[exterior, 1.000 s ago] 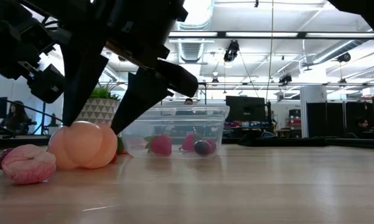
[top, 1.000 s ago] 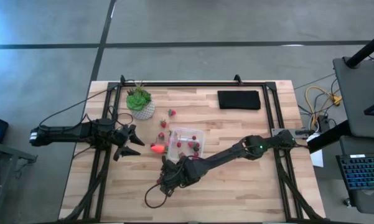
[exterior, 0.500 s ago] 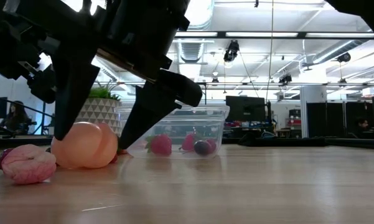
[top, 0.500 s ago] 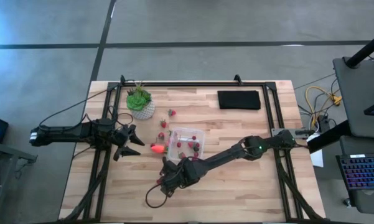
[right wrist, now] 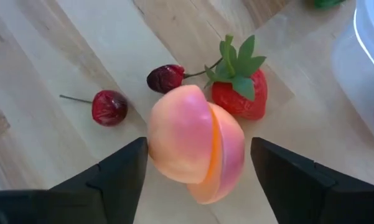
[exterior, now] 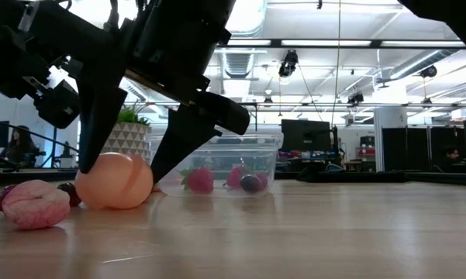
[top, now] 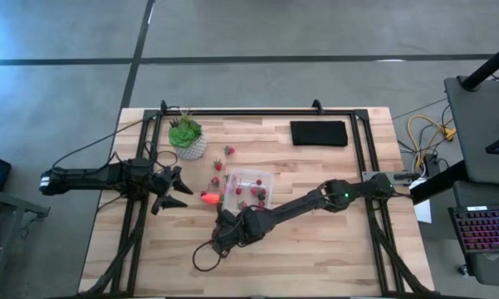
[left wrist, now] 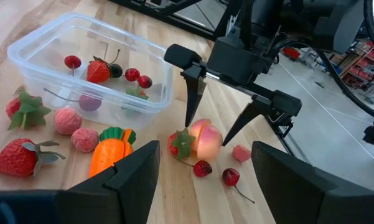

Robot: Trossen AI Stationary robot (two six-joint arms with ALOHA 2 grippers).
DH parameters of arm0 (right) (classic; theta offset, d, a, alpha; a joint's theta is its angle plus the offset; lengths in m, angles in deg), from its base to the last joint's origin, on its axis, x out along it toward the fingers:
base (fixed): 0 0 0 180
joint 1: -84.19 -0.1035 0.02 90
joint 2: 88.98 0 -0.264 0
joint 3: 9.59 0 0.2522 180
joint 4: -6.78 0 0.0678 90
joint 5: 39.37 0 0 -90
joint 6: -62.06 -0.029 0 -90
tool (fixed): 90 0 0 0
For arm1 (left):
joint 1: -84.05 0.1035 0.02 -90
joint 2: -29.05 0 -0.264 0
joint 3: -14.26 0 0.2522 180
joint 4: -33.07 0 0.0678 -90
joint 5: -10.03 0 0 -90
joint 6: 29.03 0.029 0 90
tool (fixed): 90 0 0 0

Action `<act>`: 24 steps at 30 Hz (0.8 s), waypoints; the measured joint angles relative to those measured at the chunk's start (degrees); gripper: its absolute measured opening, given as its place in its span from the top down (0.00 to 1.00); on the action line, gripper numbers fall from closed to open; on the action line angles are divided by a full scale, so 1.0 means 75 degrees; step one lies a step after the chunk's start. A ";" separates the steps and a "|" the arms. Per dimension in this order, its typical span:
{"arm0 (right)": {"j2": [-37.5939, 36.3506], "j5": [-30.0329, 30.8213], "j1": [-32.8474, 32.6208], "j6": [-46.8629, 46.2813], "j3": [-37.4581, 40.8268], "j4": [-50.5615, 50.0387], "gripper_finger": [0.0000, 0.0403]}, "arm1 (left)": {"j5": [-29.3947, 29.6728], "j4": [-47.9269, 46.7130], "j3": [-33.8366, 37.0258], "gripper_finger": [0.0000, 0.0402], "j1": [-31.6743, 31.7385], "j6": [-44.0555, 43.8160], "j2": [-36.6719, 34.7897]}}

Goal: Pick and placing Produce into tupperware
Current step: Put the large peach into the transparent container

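Note:
A peach-coloured round fruit (right wrist: 196, 143) rests on the table near the clear tupperware (top: 249, 189), beside a strawberry (right wrist: 239, 93) and two cherries (right wrist: 109, 107). My right gripper (top: 224, 235) is open. It points down, with one finger on each side of the fruit (exterior: 115, 180). The tupperware (left wrist: 87, 68) holds several cherries and a strawberry. An orange carrot (left wrist: 109, 155), more strawberries and pink berries lie on the table next to it. My left gripper (top: 181, 189) is open and empty at the table's left, facing the tupperware. My right gripper's fingers come from above and straddle the round fruit, which rests on the table. One fingertip (right wrist: 137, 155) stands right at the fruit's side (right wrist: 154, 140). I cannot tell whether it touches.
A green plant in a pale pot (top: 187, 137) stands at the far left. A black pad (top: 319, 133) lies at the far right. Two strawberries (top: 229, 150) lie between the pot and the tupperware. A cable loops (top: 203, 262) on the table near the right gripper.
My right gripper has shifted a little around the round fruit, its fingers still on either side of it. The fruit has slid slightly toward the table's right and stays on the table.

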 joint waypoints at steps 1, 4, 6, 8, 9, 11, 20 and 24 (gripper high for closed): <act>0.0000 0.0000 0.0002 0.0000 0.0000 0.0001 0.33 | 0.0002 -0.0002 0.0000 0.40 0.0000 0.0000 0.0000; 0.0000 -0.0003 -0.0009 -0.0003 0.0000 0.0001 0.37 | 0.0000 -0.0001 0.0000 0.40 0.0001 0.0002 0.0000; 0.0000 -0.0003 -0.0006 0.0000 0.0000 0.0011 0.40 | 0.0000 -0.0002 0.0000 0.40 0.0001 -0.0001 0.0000; -0.0003 -0.0004 -0.0009 0.0076 -0.0035 -0.0001 0.42 | 0.0003 -0.0001 0.0000 0.40 0.0001 0.0001 0.0000; -0.0003 -0.0010 -0.0009 0.0148 -0.0077 0.0003 0.43 | 0.0001 -0.0002 0.0000 0.40 0.0001 -0.0001 0.0000; -0.0003 -0.0009 -0.0027 0.0263 -0.0196 -0.0017 0.44 | 0.0001 -0.0001 0.0000 0.40 0.0001 0.0000 0.0000; -0.0121 -0.0017 -0.0077 0.0361 -0.0603 0.0021 0.45 | 0.0000 0.0001 0.0000 0.40 0.0001 -0.0001 0.0000; -0.0418 0.0723 -0.0106 0.0010 -0.0615 -0.0278 0.45 | 0.0003 0.0001 0.0000 0.40 0.0000 0.0001 0.0000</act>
